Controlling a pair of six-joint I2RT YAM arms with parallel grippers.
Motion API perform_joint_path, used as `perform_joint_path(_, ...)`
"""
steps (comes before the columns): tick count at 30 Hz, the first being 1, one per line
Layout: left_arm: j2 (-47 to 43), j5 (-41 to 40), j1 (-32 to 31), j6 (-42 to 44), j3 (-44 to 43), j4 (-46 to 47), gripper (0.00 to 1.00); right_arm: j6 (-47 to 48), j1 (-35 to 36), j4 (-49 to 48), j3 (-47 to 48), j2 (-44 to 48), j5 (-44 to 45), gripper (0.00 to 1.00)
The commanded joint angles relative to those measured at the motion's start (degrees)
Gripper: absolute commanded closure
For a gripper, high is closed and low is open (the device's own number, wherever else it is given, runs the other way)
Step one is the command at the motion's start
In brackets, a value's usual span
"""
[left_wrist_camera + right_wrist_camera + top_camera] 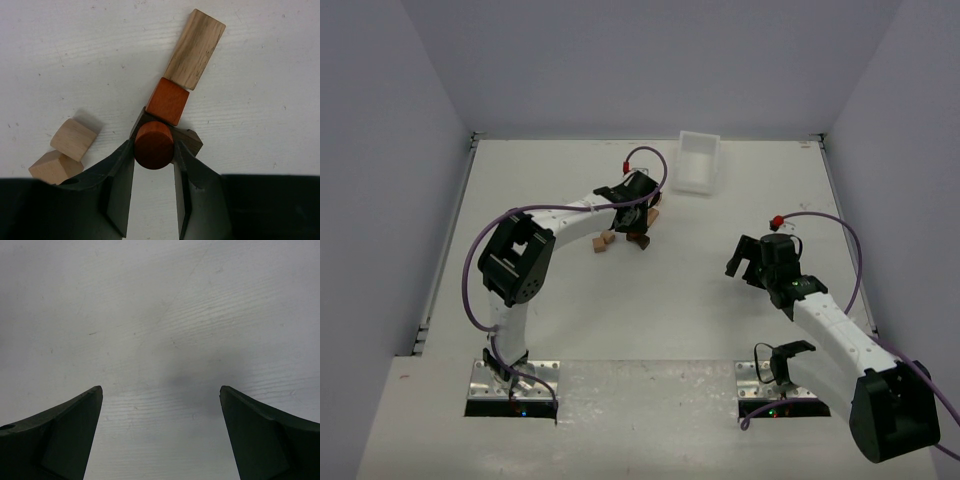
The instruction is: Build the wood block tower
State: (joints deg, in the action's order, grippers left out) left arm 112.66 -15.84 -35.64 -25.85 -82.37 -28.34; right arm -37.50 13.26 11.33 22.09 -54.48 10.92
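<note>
In the left wrist view my left gripper is shut on a reddish-brown wooden cylinder, held right over a dark brown block on the table. An orange-brown cube lies just beyond it, touching a light tan bar. Two light tan blocks lie to the left. In the top view the left gripper hangs over this cluster, with the tan blocks beside it. My right gripper is open and empty over bare table.
A white rectangular plastic tray stands at the back, just right of the left gripper. Grey walls enclose the white table on three sides. The right arm stands well to the right of the blocks.
</note>
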Motion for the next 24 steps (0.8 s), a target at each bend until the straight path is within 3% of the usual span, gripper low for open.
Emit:
perform_joint_path(1, -1.55, -0.76, 0.56, -0.80, 0.63, 0.39, 0.69, -0.03, 0.19, -1.05, 1.44, -0.26, 0.86, 0.01)
perform_joint_path(18, -3.60, 0.08, 0.56, -0.66, -0.09, 0.60, 0.34, 0.04, 0.11, -0.95, 1.73, -1.09, 0.93, 0.01)
perform_joint_path(24, -8.97, 3.29, 0.51, 0.77, 0.92, 2.20, 0.00, 0.11, 0.19, -0.87, 1.73, -1.22, 0.68, 0.01)
